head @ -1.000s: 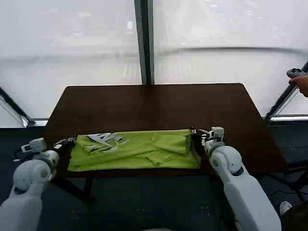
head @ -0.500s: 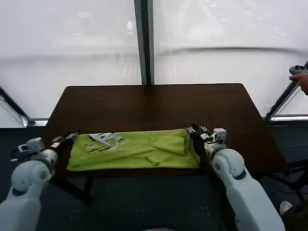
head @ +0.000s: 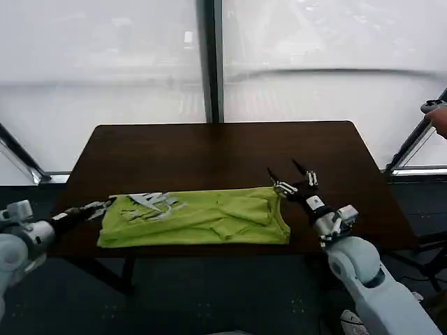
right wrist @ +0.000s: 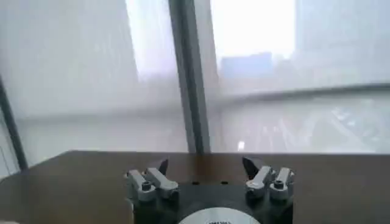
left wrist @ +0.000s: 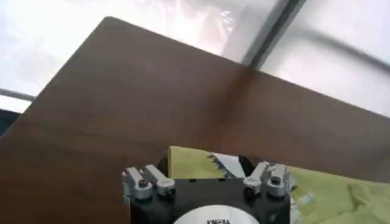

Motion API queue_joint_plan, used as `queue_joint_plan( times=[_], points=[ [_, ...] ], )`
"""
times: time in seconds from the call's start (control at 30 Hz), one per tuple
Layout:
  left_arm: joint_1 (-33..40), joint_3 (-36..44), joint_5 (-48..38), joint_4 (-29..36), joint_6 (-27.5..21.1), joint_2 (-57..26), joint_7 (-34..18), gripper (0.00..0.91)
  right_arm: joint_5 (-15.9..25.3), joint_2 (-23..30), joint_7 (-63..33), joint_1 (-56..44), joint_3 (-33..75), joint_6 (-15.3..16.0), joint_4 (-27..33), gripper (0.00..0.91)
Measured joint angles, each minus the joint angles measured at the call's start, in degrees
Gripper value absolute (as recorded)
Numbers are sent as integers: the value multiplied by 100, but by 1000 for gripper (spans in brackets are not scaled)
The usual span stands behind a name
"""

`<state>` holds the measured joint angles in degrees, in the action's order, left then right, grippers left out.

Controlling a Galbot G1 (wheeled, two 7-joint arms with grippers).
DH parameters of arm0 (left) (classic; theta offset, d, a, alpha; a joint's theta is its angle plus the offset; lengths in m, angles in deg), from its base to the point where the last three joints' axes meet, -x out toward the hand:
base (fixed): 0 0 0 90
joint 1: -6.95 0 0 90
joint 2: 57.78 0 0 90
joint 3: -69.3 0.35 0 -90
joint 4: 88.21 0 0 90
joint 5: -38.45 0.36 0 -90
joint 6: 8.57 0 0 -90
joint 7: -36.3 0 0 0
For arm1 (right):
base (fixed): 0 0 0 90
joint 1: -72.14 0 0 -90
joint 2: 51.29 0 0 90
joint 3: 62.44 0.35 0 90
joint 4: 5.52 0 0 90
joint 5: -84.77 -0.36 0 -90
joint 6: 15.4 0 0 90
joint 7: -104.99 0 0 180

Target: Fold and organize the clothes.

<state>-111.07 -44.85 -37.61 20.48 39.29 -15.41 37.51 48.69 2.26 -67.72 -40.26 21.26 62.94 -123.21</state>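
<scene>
Both my grippers, left and right, have backed off the folded T-shirt on the bench, jaws wide, freeing it.

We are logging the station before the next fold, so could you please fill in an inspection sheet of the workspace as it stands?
Surface: dark wooden table, far half bare.
Job's things: green T-shirt folded into a long strip along the near edge, white print toward the robot's left end.
Clutter: nothing seen.
Grippers: left gripper just off the shirt's left end, jaws open, holding nothing; right gripper raised beyond the shirt's right end, jaws open, holding nothing.
Cables: nothing seen.
Surroundings: frosted windows with a dark centre post behind the table; a person's hand at the far right edge, touching nothing on the table.
</scene>
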Motion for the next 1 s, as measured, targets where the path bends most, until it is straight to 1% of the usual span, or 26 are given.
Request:
queue_joint_plan(
  times=[0.07,0.17,0.3,0.47,1.0],
  points=[
    [-84,-19,-223,-66,-1,-186,121,878,-29,0,31,-195,104,-119,-90,878],
    [-138,3,-297,-209,-2,-406,278,878,-41,2,31,-384,234,-182,-176,878],
    [-246,150,-79,-440,-5,-598,628,878,-42,2,22,-535,370,-206,-201,878],
    [-340,273,48,-636,-5,-755,914,878,-33,25,19,-665,466,-220,-200,878],
    [-330,526,129,-746,-4,-785,973,878,10,43,1,-718,495,-214,-211,878]
  ],
)
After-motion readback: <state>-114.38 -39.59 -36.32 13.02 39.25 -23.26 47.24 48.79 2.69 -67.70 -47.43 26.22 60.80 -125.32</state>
